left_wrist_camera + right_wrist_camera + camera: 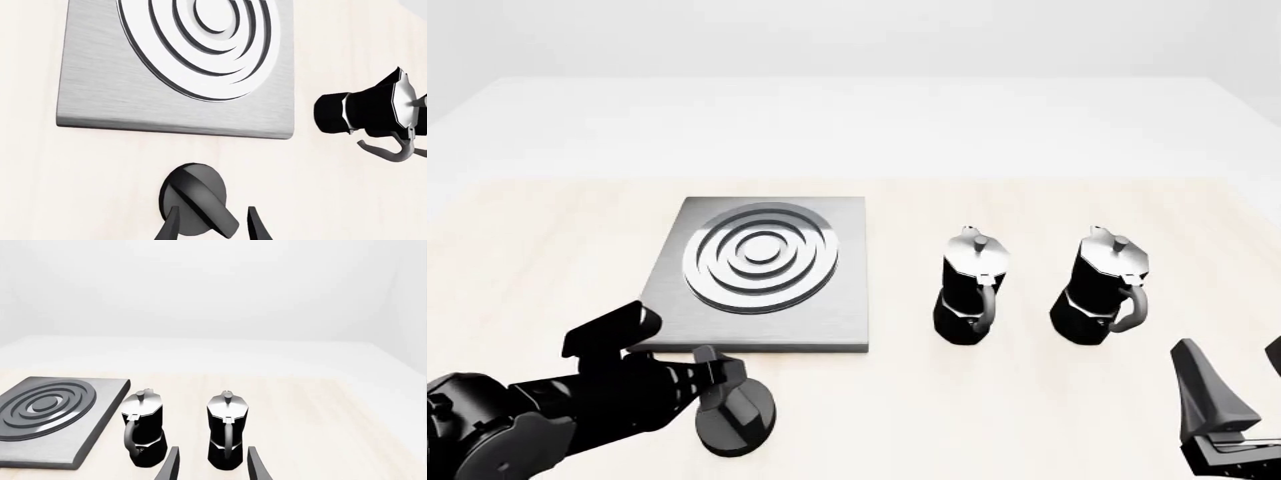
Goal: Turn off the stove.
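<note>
The stove [834,305] is a flat brushed grey slab with raised silver rings, left of centre on the table; it also shows as the stove [173,102] and the stove [73,442]. Its black round knob [737,418] lies on the table just in front of the slab. In the left wrist view the knob [190,192] has its ridge running diagonally. My left gripper [213,225] [714,372] is open, its two fingers standing either side of the ridge's near end. My right gripper [1237,375] [212,462] is open at the front right, holding nothing.
Two black-and-silver moka pots stand upright right of the stove: one moka pot [972,285] [143,427] nearer the slab, the other moka pot [1104,285] [227,430] further right. One moka pot [370,107] appears in the left wrist view beside the slab.
</note>
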Robot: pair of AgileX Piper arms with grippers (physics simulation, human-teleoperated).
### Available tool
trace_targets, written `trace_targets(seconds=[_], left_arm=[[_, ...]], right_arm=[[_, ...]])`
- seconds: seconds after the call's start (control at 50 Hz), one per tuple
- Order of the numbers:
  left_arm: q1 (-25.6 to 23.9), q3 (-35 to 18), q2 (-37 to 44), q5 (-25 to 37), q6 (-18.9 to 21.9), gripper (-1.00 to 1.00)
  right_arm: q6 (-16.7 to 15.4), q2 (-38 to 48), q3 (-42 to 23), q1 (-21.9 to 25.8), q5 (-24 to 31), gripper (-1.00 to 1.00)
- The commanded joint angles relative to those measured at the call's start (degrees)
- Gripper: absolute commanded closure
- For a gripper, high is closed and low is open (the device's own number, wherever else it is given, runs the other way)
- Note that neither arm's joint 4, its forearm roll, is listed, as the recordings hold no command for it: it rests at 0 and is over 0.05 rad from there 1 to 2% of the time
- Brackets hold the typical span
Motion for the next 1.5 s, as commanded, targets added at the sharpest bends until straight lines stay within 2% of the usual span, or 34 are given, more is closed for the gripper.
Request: trace_targets(seconds=[0.02,0.32,0.56,0.62,0.68,1.04,1.5], left_arm=[[0.19,0.54,4.18,-4.28,-0.79,-1.0],[0.87,-0.76,5.48,-4.98,-1.09,-1.0],[-0.03,0.5,8.74,-8.97,-1.72,-1.0],[0.18,-0.58,8.5,-7.66,-1.41,-1.0],[-0.01,-0.01,9.78,-9.33,-1.33,-1.0],[0.11,-2.38,12.55,-9.43,-0.25,-1.0],[-2.46,-4.32,14.48,-10.2,-0.64,-1.0]], right_arm=[[0.02,0.61,0.0,-0.13,-0.49,-1.0],[0.16,0.29,-0.04,0.01,0.03,-1.0],[0.34,0.53,-0.03,0.24,-0.08,-1.0],[0.38,0.79,-0.03,0.33,-0.28,-1.0],[0.42,0.99,-0.02,0.43,-0.42,-1.0],[0.72,2.13,-0.02,0.34,-1.42,-1.0],[0.69,1.99,-0.02,0.4,-1.13,-1.0]])
